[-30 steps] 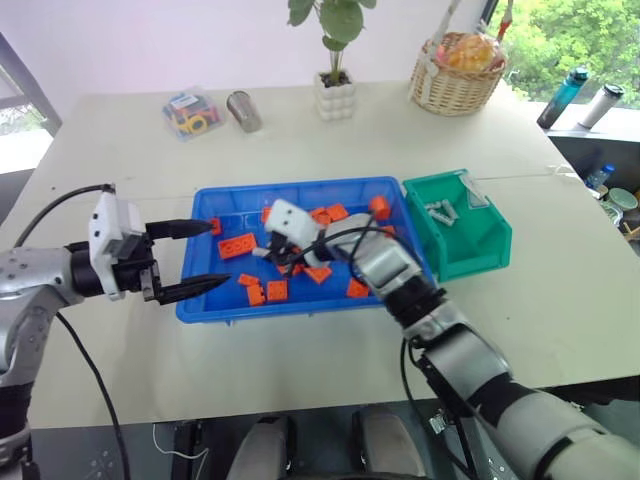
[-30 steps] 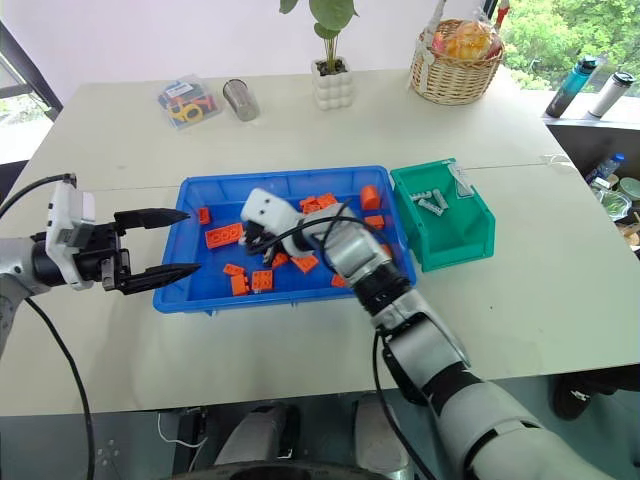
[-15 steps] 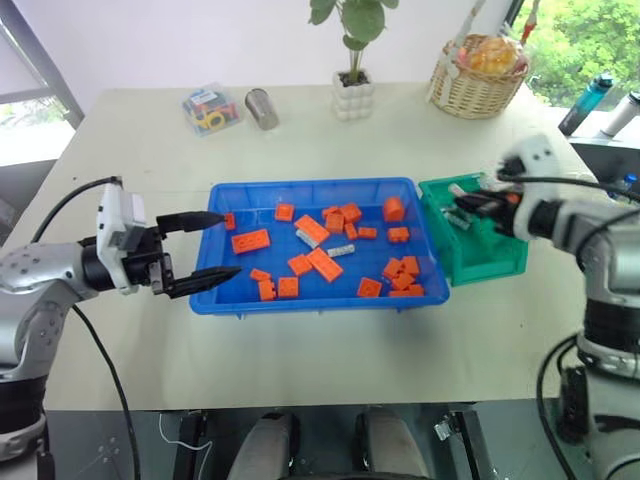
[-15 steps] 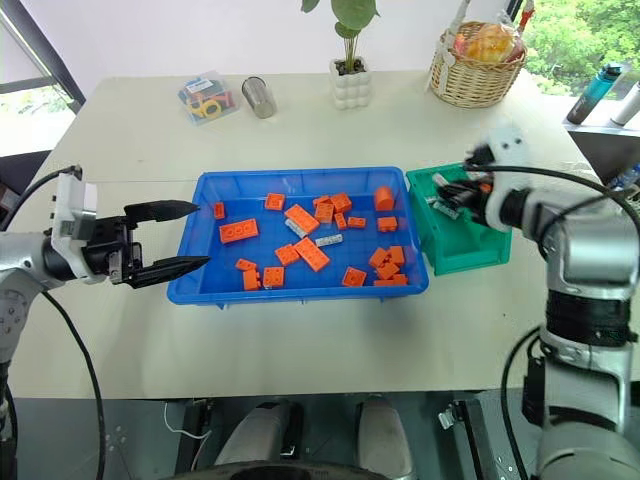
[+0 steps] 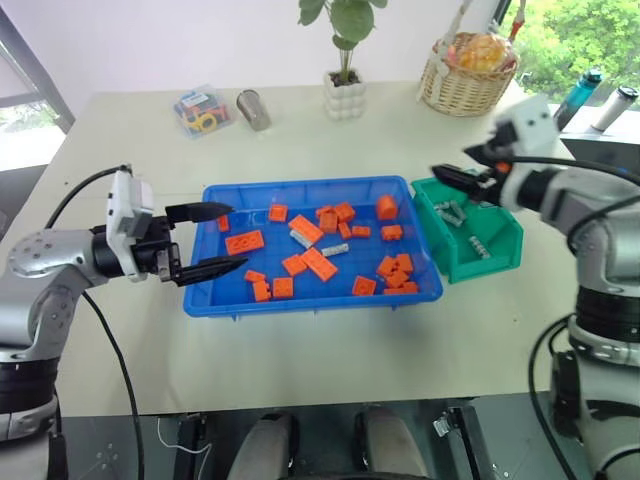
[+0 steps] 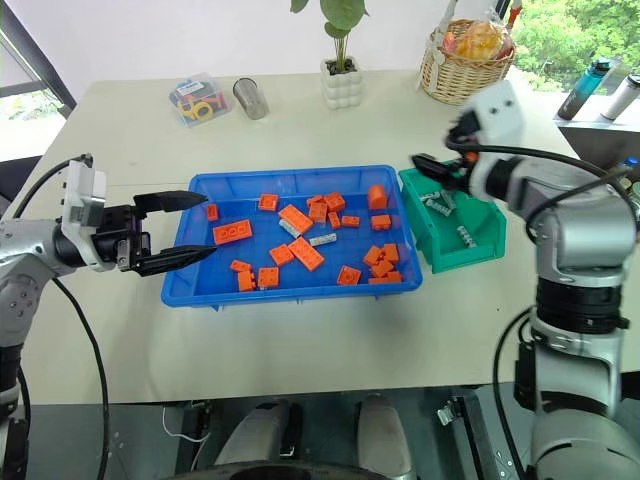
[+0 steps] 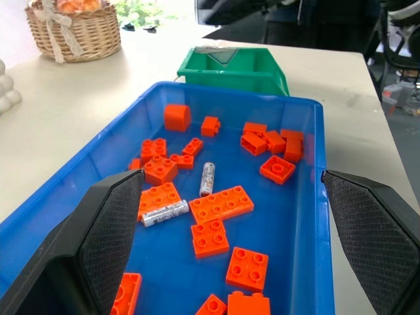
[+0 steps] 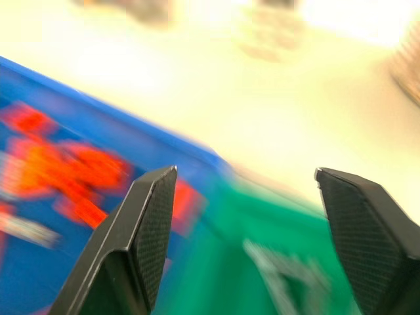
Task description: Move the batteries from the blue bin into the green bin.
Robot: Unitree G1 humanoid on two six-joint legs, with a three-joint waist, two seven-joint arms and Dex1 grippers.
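Your right tool [image 5: 447, 173], fingers apart and empty, hovers over the small green plastic bin [image 5: 490, 250] holding silver-grey cylindrical batteries [image 5: 456, 211]. Your left tool [image 5: 222, 239], fingers spread, flanks the wide blue plastic tray [image 5: 300, 300]; two batteries [image 7: 207, 178] lie ahead among orange toy bricks [image 7: 220, 203].

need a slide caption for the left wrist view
Open left gripper looks over the blue bin, with two batteries among orange bricks, and the green bin beyond.

Orange bricks [image 5: 321, 264] crowd the batteries [image 5: 335, 249] in the blue bin [image 5: 312, 299].
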